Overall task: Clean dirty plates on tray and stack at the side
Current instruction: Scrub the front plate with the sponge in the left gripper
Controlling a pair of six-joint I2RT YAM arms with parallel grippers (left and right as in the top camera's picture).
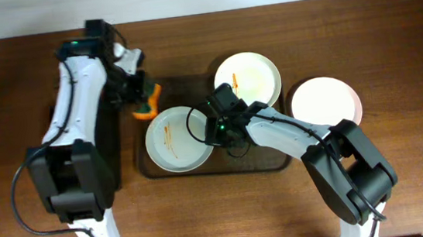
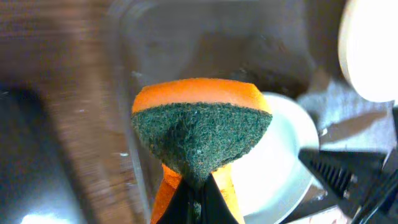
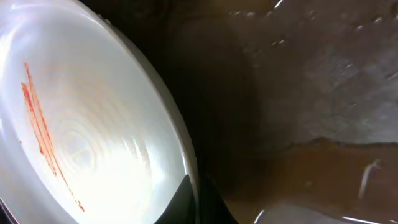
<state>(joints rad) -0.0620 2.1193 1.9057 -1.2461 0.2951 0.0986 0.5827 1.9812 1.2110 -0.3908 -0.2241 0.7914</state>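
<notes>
A white plate with orange-red streaks [image 1: 173, 140] lies on the left part of the dark brown tray [image 1: 266, 164]. My right gripper [image 1: 214, 131] is shut on this plate's right rim; the right wrist view shows the fingers [image 3: 194, 200] clamped over the edge of the streaked plate [image 3: 87, 137]. A second plate with faint streaks [image 1: 248, 78] sits at the tray's far right corner. A third, plain white plate [image 1: 325, 101] lies on the table to the right of the tray. My left gripper [image 1: 145, 103] is shut on an orange and green sponge [image 2: 200, 127], held above the tray's far left corner, beside the streaked plate [image 2: 280, 168].
A narrow black tray [image 1: 110, 144] lies left of the brown tray, mostly under my left arm. The wooden table [image 1: 390, 31] extends on the right and at the front. The table's far edge runs along the top of the overhead view.
</notes>
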